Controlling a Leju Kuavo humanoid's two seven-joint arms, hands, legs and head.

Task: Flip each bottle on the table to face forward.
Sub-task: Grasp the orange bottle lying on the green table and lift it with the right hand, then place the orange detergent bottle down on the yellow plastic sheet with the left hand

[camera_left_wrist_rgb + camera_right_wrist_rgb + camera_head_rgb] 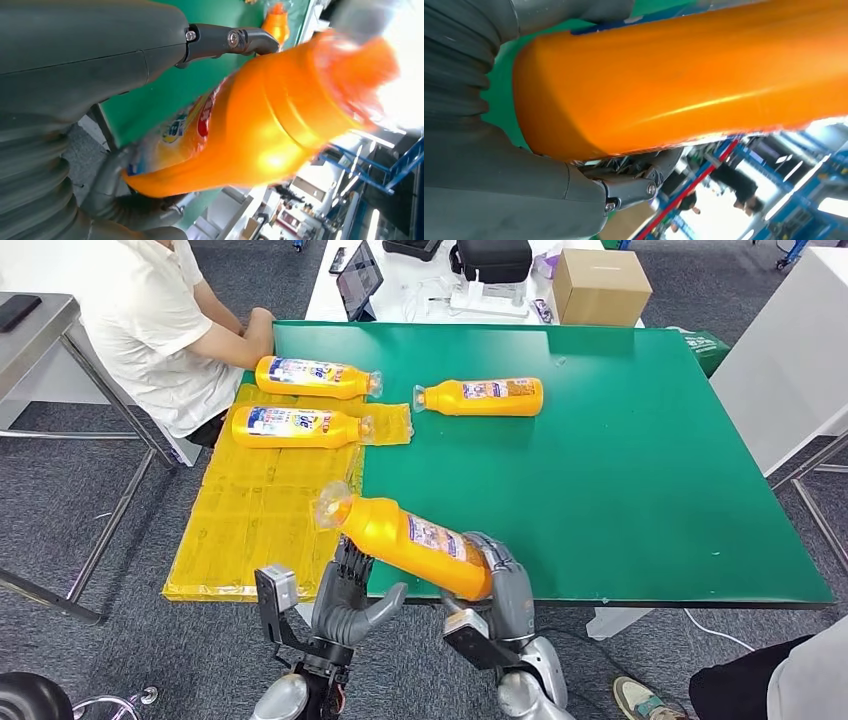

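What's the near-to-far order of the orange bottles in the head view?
Held bottle in the right hand → bottle on the yellow sheet → bottle on the green mat → bottle by the person's arm.

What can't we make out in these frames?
- Held orange bottle: cap end blurred and washed out by glare in the left wrist view; cut off by the frame edge in the right wrist view.
- Right hand: its fingers partly cover the bottle's bottom end in the head view.
- Left hand: whether it touches the bottle is unclear.
- Label text on the three lying bottles: too small.
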